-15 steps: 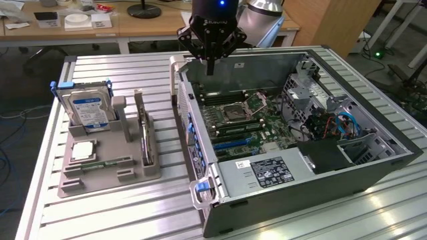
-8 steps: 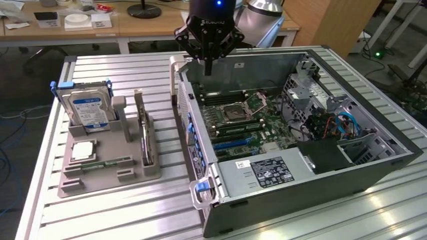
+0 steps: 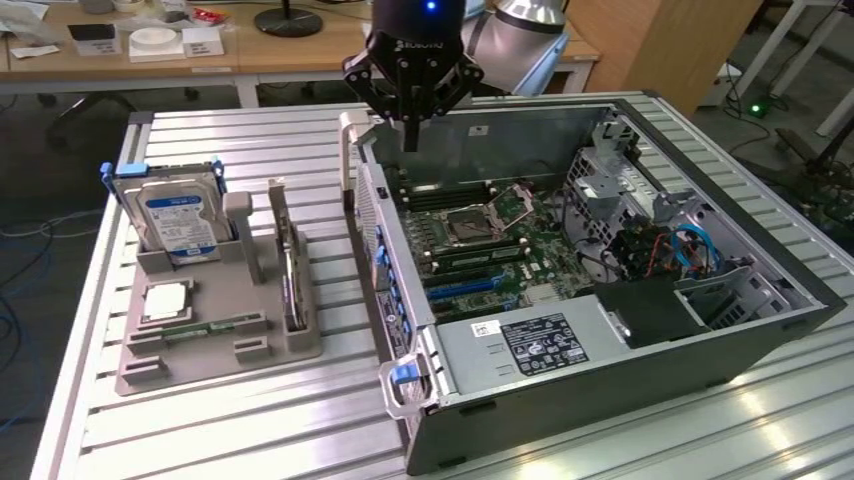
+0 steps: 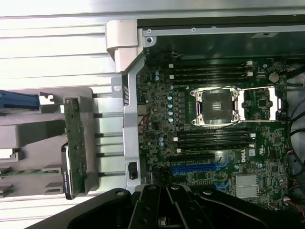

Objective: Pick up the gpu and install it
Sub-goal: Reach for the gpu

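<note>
The gripper (image 3: 411, 138) hangs above the inside of the open computer case (image 3: 627, 375), with its fingers drawn together and nothing held between them. The gpu (image 3: 290, 268) stands on edge in a slot of the grey parts holder (image 3: 214, 335), well apart from the gripper toward the exterior view's left and just beside the case's side wall. The wrist view shows the gpu (image 4: 76, 138) edge-on, its green board facing the case. The step in hand is judged to be the approach to the card, so the task is at its start. Spread the fingers fully before you descend, because the shut fingers cannot straddle the board. Align the finger pads parallel to the flat faces of the card and centre them along its top edge. Approach vertically, since the holder post and the hard drive (image 3: 180, 215) stand near and a slanted path risks a collision. Grip on bare board, not on components, and lift straight up so the card does not bind in its slot. 2 blue expansion slots lie free on the motherboard (image 4: 157, 109).
</note>
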Controlling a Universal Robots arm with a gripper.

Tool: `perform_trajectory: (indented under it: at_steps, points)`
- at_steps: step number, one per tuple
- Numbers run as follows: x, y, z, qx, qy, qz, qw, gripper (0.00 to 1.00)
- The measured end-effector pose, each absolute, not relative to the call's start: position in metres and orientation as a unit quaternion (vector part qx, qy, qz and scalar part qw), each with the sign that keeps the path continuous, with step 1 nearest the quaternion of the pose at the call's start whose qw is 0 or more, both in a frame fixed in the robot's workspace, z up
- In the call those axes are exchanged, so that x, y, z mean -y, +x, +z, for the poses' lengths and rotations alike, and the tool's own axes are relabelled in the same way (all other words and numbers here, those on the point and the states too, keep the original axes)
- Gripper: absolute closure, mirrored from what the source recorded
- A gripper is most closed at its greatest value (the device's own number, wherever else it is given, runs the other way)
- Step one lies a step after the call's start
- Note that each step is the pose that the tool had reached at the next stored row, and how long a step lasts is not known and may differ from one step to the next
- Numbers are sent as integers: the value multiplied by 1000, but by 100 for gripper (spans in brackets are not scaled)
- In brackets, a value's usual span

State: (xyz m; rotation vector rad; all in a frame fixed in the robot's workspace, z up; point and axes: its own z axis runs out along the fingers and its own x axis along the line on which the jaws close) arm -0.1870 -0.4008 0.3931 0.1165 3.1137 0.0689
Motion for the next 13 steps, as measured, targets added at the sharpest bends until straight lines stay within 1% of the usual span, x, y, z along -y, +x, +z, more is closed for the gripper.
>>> perform_trajectory:
  at_steps: [13]
  points:
    - [401,-197,393,-999,37,22,12,89]
